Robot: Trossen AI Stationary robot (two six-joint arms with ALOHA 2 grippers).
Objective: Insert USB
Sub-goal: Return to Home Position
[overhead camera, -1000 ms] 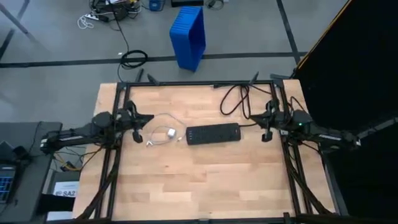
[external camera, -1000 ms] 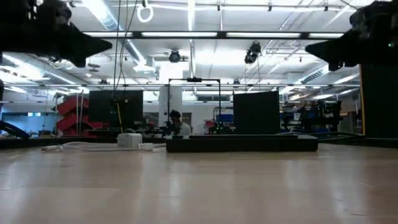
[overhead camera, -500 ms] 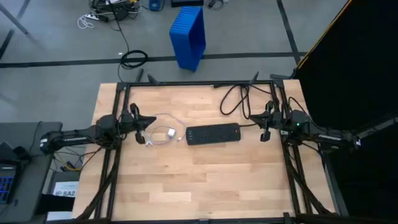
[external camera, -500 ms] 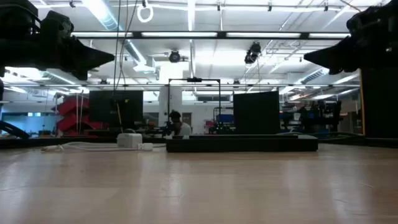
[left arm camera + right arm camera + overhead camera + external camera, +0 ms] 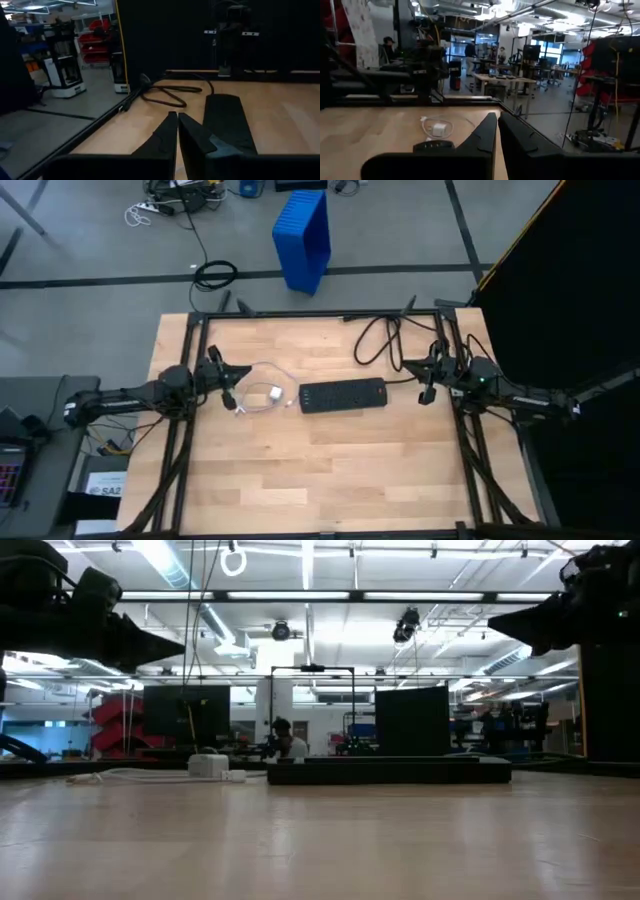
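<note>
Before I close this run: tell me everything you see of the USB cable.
The USB cable is thin, white and floppy. It lies slack in a loose loop on the wooden table, left of the black power strip and beside the white adapter. Nothing grips it, and its plug ends are too small to judge.

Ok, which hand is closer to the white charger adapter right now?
Left. The left hand hovers just beside the white charger adapter, on its left in the high view; the right hand hangs past the far end of the black power strip.
</note>
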